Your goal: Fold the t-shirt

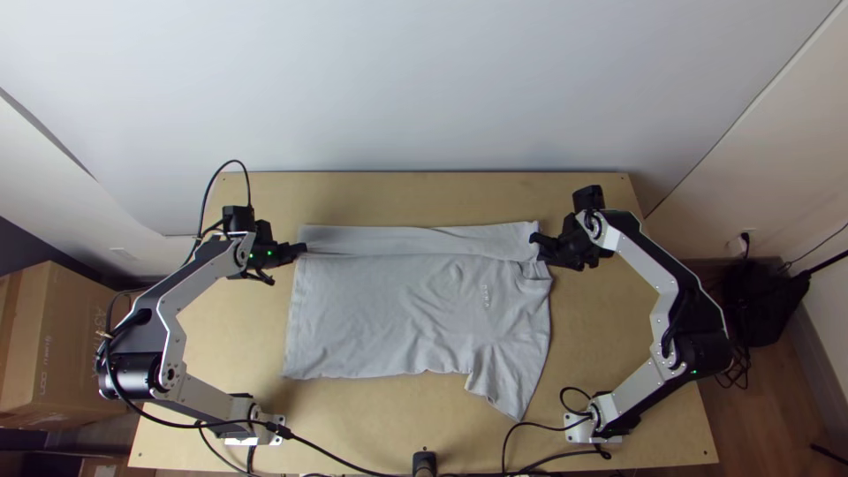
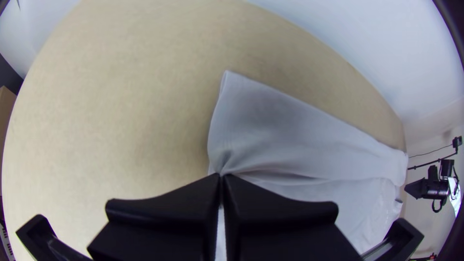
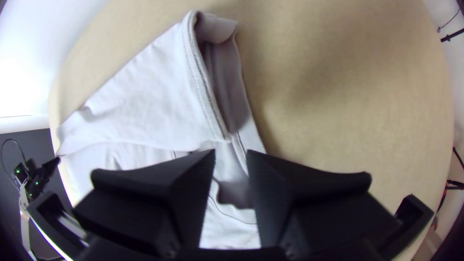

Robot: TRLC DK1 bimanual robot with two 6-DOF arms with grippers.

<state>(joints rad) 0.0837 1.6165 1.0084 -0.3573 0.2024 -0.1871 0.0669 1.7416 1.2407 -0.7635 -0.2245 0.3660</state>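
"What's on the light wooden table (image 1: 424,199)?"

"The pale grey fabric t-shirt (image 1: 380,309), far side folded inward, its long axis running between the grippers."

"Which is nearer the collar (image 1: 535,281)?"

"The black right gripper (image 3: 231,152), fingers parted, perhaps just above the cloth. The black left gripper (image 2: 221,176) pinches cloth at the hem end."

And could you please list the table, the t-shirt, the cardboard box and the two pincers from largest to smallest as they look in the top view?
Table
T-shirt
Cardboard box, its visible part
Left pincer and right pincer: too alike to rank
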